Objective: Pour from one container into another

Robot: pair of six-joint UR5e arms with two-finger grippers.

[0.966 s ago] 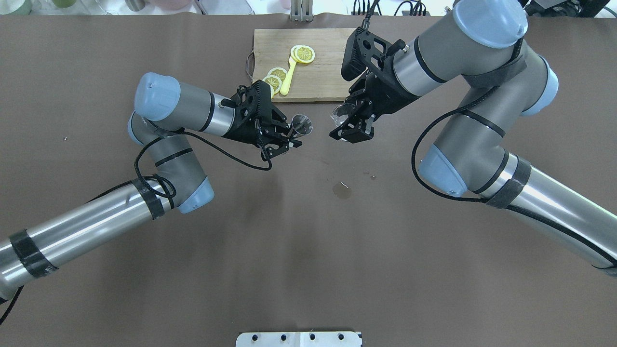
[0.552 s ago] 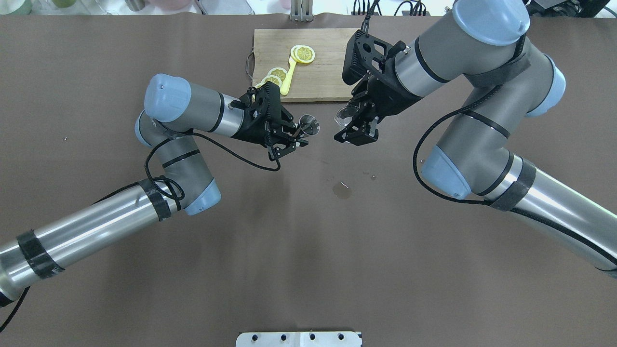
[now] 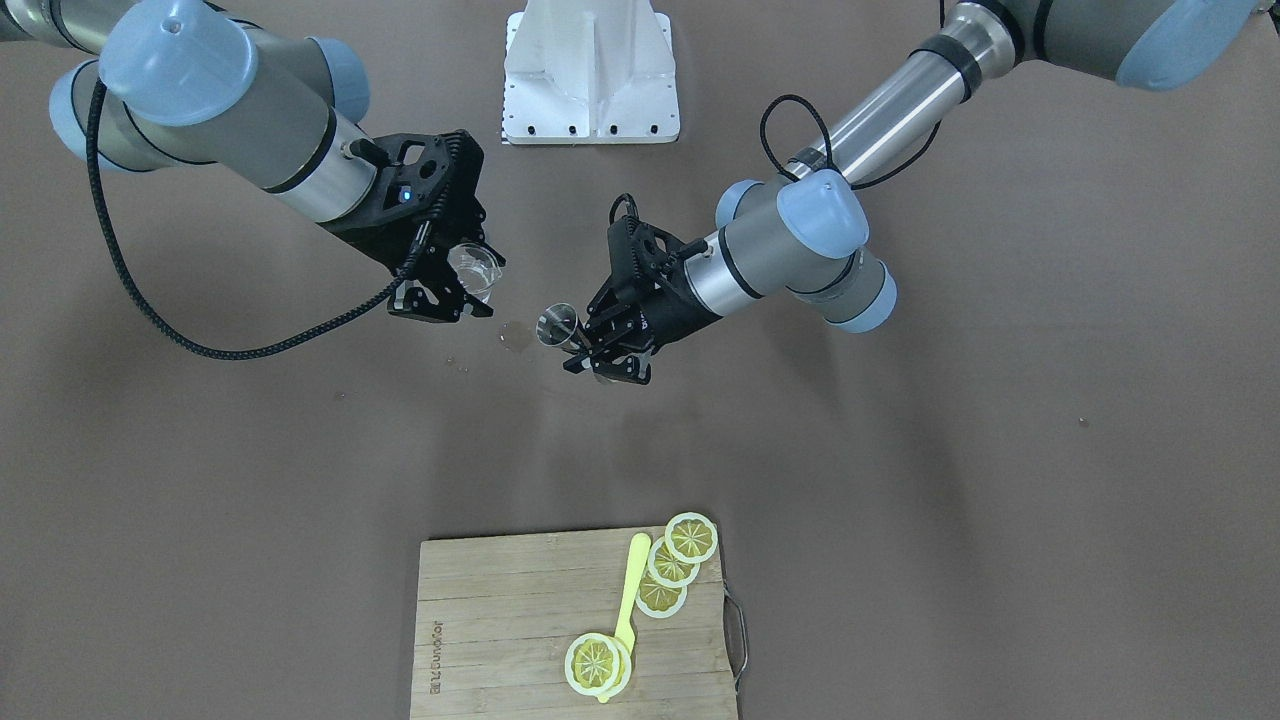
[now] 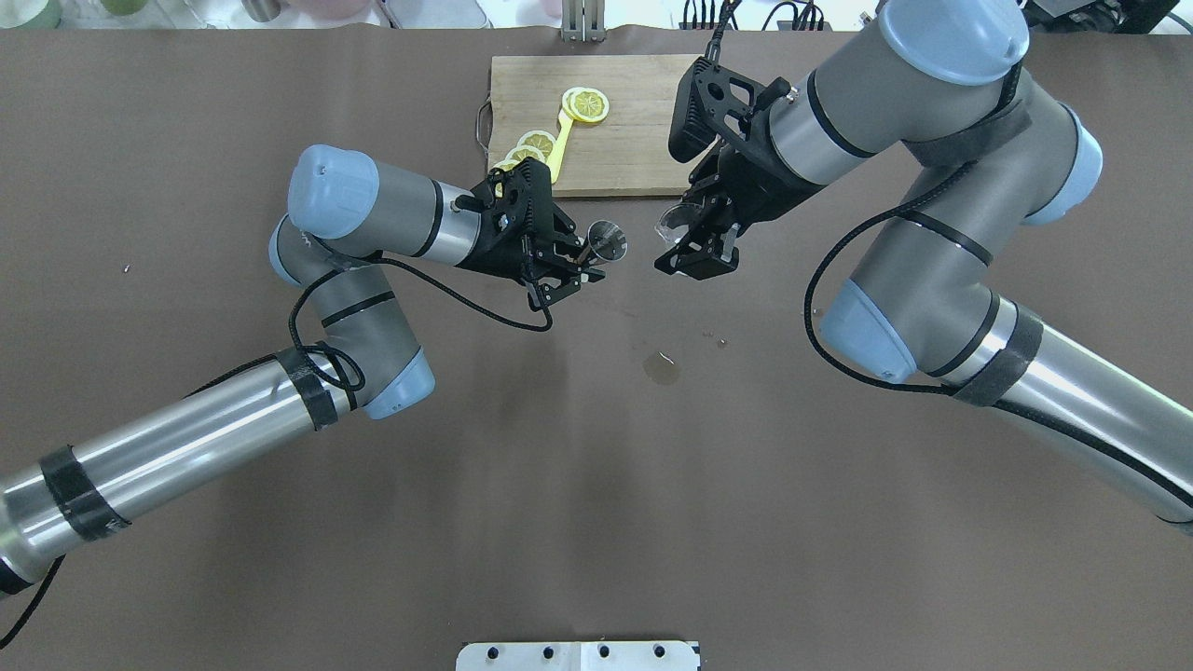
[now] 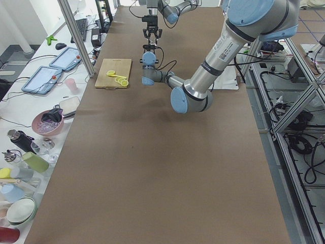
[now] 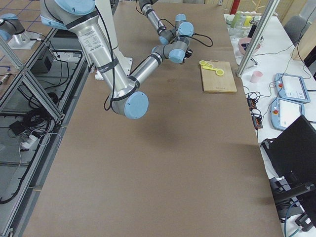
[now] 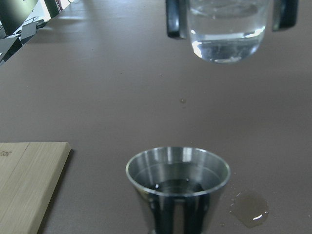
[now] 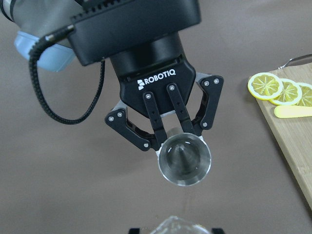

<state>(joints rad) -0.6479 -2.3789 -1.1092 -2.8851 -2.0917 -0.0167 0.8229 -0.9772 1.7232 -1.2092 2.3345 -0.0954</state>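
A small steel measuring cup (image 4: pixel 607 240) is held above the table with my left gripper (image 4: pixel 570 265) shut on its lower part. Its mouth tips toward the other arm. The right wrist view looks straight into the cup (image 8: pixel 185 160), and the left wrist view shows a little liquid in its bottom (image 7: pixel 178 181). A clear glass (image 4: pixel 673 220) with water in it sits in my right gripper (image 4: pixel 701 252), which is shut on it. The glass (image 7: pixel 226 34) hangs slightly higher than the cup, a short gap away, and the two do not touch.
A small puddle (image 4: pixel 661 368) and some drops lie on the brown table below the two grippers. A wooden cutting board (image 4: pixel 634 140) at the far edge carries lemon slices (image 4: pixel 587 104) and a yellow spoon (image 4: pixel 557 149). A white mount (image 4: pixel 578 655) sits at the near edge.
Both arms have shifted rightward in the overhead view, the left arm further. The gap between steel cup and glass has narrowed. Both grips are unchanged.
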